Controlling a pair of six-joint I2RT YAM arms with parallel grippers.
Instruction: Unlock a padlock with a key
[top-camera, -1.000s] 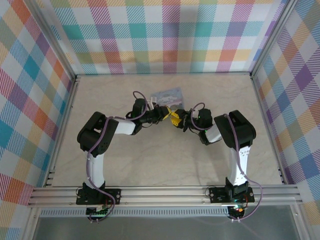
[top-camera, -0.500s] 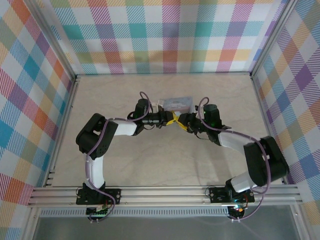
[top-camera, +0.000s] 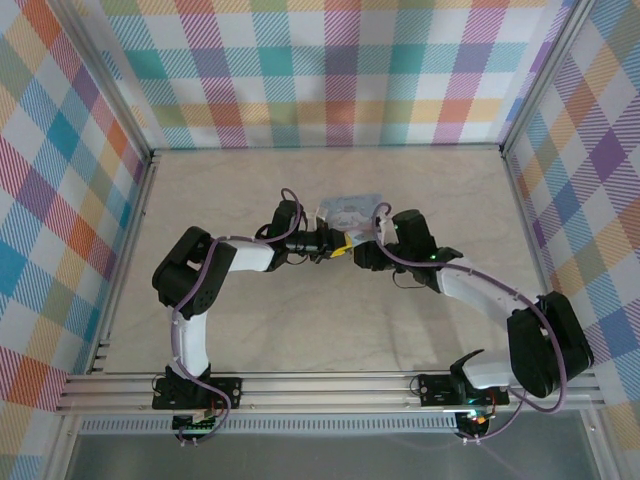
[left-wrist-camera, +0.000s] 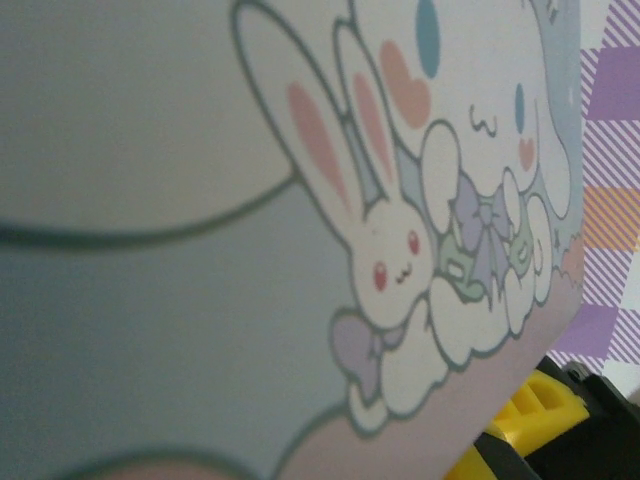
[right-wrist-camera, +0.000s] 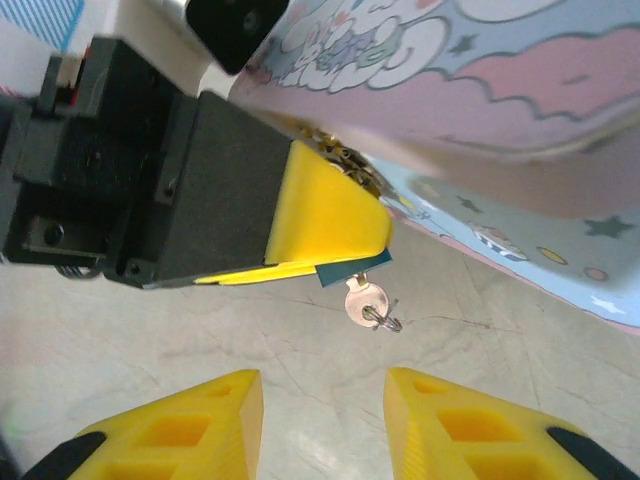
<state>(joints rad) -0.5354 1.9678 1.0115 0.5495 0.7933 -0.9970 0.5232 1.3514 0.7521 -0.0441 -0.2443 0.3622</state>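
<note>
In the right wrist view my left gripper (right-wrist-camera: 370, 255) has its yellow fingers pressed together on the padlock (right-wrist-camera: 355, 272), of which a dark-blue corner sticks out below the tips. The key (right-wrist-camera: 361, 300) hangs from that corner, its round silvery head and a small wire ring pointing down over the table. Below it my right gripper (right-wrist-camera: 322, 415) stands open, its two yellow fingertips apart with nothing between them and a gap up to the key. From above, the left gripper (top-camera: 338, 240) and right gripper (top-camera: 358, 250) meet tip to tip just in front of the tin.
A pale blue cartoon tin (top-camera: 350, 210) sits right behind both grippers, looms close in the left wrist view as tin (left-wrist-camera: 200, 250), and hangs over the left gripper as tin (right-wrist-camera: 480, 90). The marble table (top-camera: 250, 330) is walled by checkered panels (top-camera: 330, 70), with a metal rail (top-camera: 330, 385) in front.
The right arm's elbow has swung out to the right and its gripper now reaches in from the right. The tin looks shifted slightly right. The left gripper has stayed shut.
</note>
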